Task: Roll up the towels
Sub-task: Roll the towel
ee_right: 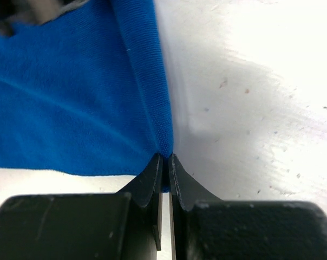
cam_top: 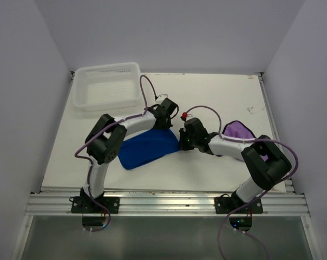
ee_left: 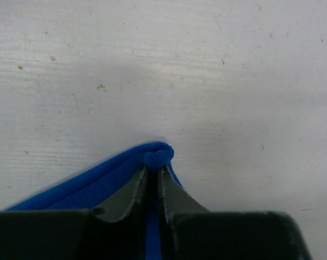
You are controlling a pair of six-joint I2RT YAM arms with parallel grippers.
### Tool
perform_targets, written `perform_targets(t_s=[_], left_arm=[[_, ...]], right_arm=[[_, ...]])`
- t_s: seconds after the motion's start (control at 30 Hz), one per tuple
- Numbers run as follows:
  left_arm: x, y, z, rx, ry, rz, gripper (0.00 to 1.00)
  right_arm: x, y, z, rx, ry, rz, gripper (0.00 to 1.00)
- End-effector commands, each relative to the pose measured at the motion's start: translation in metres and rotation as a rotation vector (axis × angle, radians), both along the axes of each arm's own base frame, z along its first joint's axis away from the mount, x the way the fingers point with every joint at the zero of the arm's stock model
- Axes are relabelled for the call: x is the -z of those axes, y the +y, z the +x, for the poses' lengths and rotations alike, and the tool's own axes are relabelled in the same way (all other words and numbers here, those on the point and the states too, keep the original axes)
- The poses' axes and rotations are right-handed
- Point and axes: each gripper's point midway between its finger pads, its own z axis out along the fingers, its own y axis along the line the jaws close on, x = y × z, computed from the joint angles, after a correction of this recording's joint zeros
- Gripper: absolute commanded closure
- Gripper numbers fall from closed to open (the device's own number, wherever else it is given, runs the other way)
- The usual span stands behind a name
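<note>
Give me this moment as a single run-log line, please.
left gripper: shut on blue towel corner | right gripper: shut on another corner | blue towel: not rolled | purple towel: ungripped

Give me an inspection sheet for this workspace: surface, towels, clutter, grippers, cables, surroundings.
Surface: white table, scuffed and speckled in the wrist views.
Job's things: blue towel lies spread at the middle, not rolled. Purple towel lies to the right, partly hidden by the right arm, not rolled.
Clutter: white basket at the far left corner.
Grippers: left gripper pinches a folded corner of the blue towel. Right gripper pinches another corner of the same towel.
Cables: purple cables loop along both arms, clear of the towels.
Surroundings: plain pale walls on three sides, and a metal rail at the near edge.
</note>
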Motion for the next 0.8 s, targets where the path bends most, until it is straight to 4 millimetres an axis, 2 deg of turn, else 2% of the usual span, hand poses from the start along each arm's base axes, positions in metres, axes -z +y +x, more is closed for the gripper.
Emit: perform_targets(t_s=[0.0,0.1,0.13,0.33,0.43,0.47,0.53,0.77], left_arm=[[0.001,0.007,0.004,-0.036,-0.004,0.023,0.97],[-0.002,0.003,0.004,-0.037,-0.031,-0.022,0.97],[-0.012,0.001,0.005,-0.036,-0.055,-0.052,0.97],[-0.029,0.002,0.003,-0.024,-0.115,-0.123,1.00],[-0.036,0.001,0.002,-0.007,-0.141,-0.179,1.00],[-0.031,0.003,-0.003,-0.002,-0.127,-0.196,1.00],[-0.042,0.001,0.002,-0.002,-0.156,-0.248,1.00],[-0.057,0.002,0.003,0.006,-0.193,-0.307,1.00]], right_arm=[[0.004,-0.022,-0.023,-0.026,-0.028,-0.162,1.00],[0.000,-0.027,-0.025,-0.022,-0.070,-0.215,1.00],[-0.002,-0.028,-0.025,-0.020,-0.089,-0.228,1.00],[-0.011,-0.040,-0.027,-0.012,-0.172,-0.360,1.00],[-0.014,-0.041,-0.032,-0.035,-0.208,-0.439,1.00],[-0.013,-0.038,-0.037,-0.058,-0.211,-0.455,1.00],[-0.013,-0.036,-0.040,-0.077,-0.222,-0.477,1.00],[-0.020,-0.026,-0.051,-0.143,-0.326,-0.585,1.00]])
